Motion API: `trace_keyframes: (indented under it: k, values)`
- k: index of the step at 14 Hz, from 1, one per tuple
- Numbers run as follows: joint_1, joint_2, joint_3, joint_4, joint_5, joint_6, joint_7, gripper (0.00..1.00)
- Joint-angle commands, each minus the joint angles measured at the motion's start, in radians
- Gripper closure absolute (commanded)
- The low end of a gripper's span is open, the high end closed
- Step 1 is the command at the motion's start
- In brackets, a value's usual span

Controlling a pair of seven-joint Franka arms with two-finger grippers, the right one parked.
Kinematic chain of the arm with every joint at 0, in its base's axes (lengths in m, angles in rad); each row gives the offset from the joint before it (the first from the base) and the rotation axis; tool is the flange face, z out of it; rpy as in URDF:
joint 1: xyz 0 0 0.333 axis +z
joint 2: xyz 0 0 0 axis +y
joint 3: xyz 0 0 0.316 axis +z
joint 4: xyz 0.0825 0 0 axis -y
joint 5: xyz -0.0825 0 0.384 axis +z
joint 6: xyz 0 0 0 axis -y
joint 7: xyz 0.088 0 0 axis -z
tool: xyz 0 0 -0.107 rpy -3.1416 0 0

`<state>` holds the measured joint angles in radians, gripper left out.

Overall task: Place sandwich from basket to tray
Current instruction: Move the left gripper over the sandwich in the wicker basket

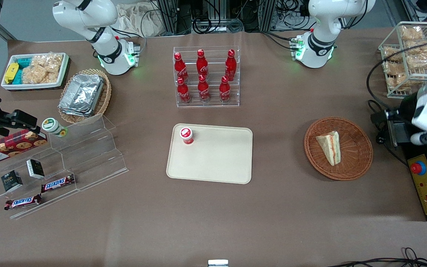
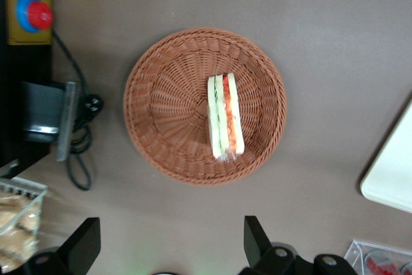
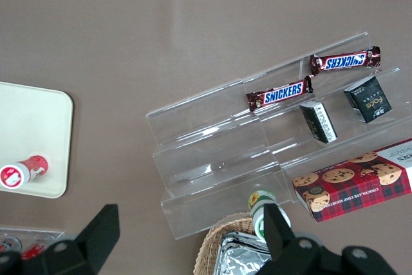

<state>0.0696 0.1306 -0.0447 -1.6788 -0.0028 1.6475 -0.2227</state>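
The sandwich lies in the basket, cut edge up, offering two flat bread faces. The pincer hangs off to the side of it, spread wide and empty (ready to straddle). The tray sits well apart on the counter.

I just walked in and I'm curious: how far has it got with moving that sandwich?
Nothing looks done yet: the sandwich lies in the basket. The claw is open, empty and above the table next to the basket. Left: grasp it, lift and carry it to the tray, which holds only a small red bottle.
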Motion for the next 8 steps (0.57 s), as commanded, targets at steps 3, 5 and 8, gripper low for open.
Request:
trace_keyframes:
  k: [3, 5, 8]
  values:
    - [0.009, 0.035, -0.011, -0.215, -0.046, 0.266, -0.05, 0.0]
    - [0.001, 0.067, -0.012, -0.252, -0.045, 0.328, -0.079, 0.0]
    - [-0.014, 0.096, -0.017, -0.321, -0.037, 0.408, -0.093, 0.0]
